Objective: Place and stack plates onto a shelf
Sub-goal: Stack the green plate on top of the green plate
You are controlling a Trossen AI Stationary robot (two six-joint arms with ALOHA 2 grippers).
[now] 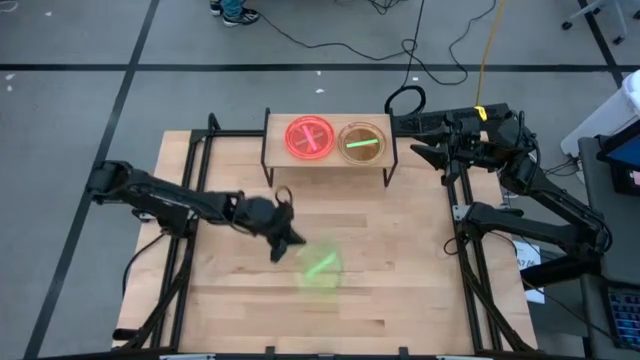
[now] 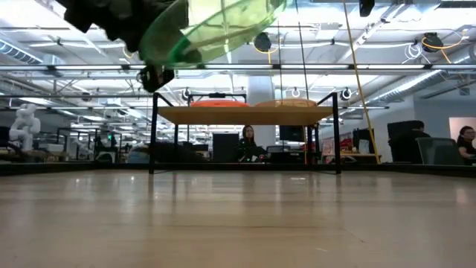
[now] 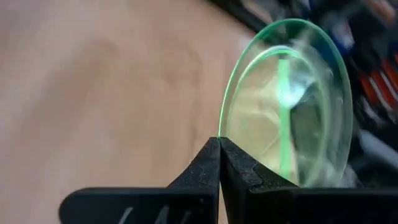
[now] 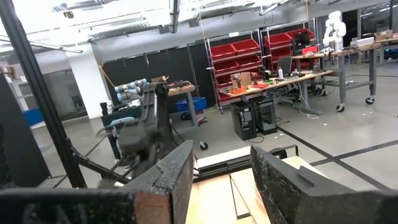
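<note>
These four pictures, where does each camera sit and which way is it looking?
High view: above the table, looking down; both arms, shelf, blurred green plate.
Low view: at tabletop height, looking level at the shelf; the left gripper holds the plate overhead.
Left wrist view: on the left arm; its shut fingers pinch the plate's rim.
Right wrist view: on the parked right arm, facing the room; open right gripper.
Shared: the green plate, in three views.

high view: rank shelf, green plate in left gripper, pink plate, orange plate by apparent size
1. shelf, clearly largest.
2-4. The green plate held by the left gripper, pink plate and orange plate look alike; the green one is raised nearer the camera and blurred, so no ranking.
</note>
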